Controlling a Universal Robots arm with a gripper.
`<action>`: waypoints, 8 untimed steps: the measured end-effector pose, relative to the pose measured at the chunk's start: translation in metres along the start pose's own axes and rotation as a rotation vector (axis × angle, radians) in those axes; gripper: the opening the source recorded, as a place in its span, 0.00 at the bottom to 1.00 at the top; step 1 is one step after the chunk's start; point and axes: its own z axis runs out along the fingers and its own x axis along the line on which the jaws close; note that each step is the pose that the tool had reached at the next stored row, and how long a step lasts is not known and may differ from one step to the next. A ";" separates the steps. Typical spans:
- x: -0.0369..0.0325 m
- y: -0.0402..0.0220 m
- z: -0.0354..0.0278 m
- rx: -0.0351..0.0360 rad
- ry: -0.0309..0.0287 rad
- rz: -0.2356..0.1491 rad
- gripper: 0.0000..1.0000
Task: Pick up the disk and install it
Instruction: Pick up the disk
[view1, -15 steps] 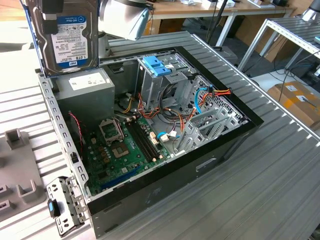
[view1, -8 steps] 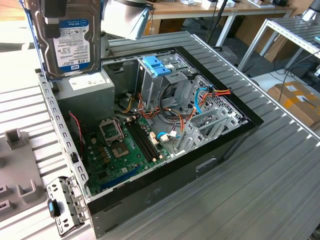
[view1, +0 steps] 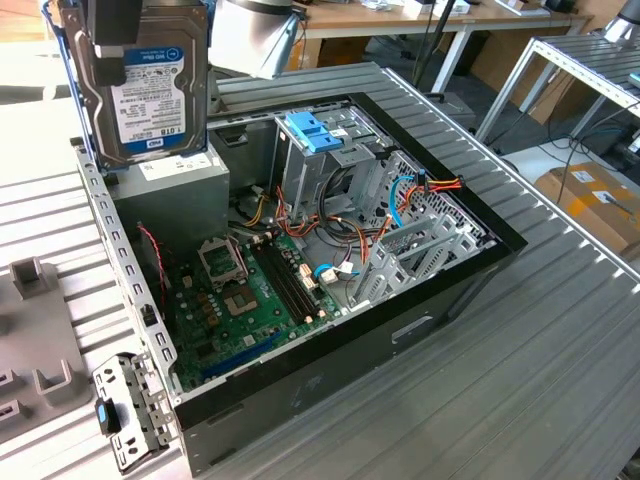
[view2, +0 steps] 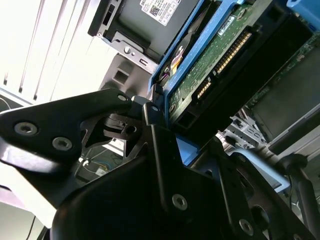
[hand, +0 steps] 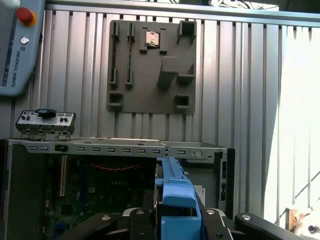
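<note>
1 arm, 1 pincer (hand: 175, 220), clenched on the disk (view1: 150, 90) by its flat faces.

- The disk hung straight below the pincer, upright, with its long axis vertical. Its label faced the exterior camera and its green circuit board (view2: 215, 55) showed in the second wrist view.
- Writing: the disk carried a white-and-blue label with black print. I left it unread.
- Just under the disk stood the grey power-supply box (view1: 170, 195) with 1 white sticker, at the exterior view's left end of the open computer case (view1: 400, 330).
- The relation that mattered: the drive cage (view1: 330, 170), topped by a light-blue bracket (view1: 315, 130), lay lower than the disk and toward the exterior view's right, well apart from it. By my reading the disk was lifted but not yet installed.
- The motherboard (view1: 240, 300) lay flat on the case floor, between the box and the cage and nearer the camera.
- Farther off, a grey fixture plate (hand: 150, 65) rested on the slatted table (view1: 560, 380), with a pendant (hand: 15, 50) beside it.
- A cardboard box (view1: 600, 205) sat beyond the table.
</note>
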 end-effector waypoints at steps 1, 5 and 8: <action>0.0012 0.0001 0.0000 0.0000 -0.0001 0.000 0.37; 0.0072 0.0002 -0.0002 0.0001 -0.0001 0.000 0.37; 0.0114 0.0004 -0.0003 0.0001 -0.0002 0.000 0.37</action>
